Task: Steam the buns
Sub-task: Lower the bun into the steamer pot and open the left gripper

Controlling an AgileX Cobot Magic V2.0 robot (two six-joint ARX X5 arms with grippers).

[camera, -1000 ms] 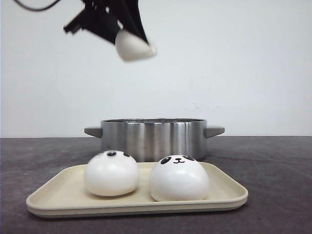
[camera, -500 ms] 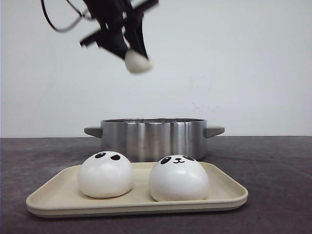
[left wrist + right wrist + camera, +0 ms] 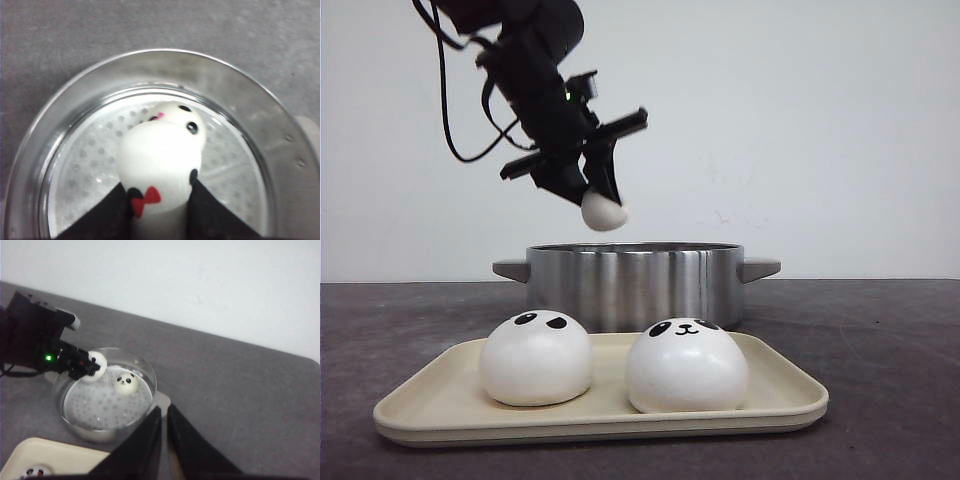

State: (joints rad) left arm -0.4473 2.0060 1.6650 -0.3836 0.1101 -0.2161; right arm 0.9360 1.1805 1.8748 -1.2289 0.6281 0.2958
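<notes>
While above pot (image 3: pixel 634 284), bun (image 3: pixel 603 212) sits in left gripper (image 3: pixel 588 192).

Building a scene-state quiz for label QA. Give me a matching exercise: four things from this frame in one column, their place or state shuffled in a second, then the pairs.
Things
1. left hand
2. right hand
3. pot
4. tray

Places or states
A. holds two panda buns, in front of the steel vessel
B. shut on a panda bun, above the steamer plate
C. empty, fingers nearly together
D. holds one panda bun on its perforated plate

Pairs: 1-B, 2-C, 3-D, 4-A
</notes>
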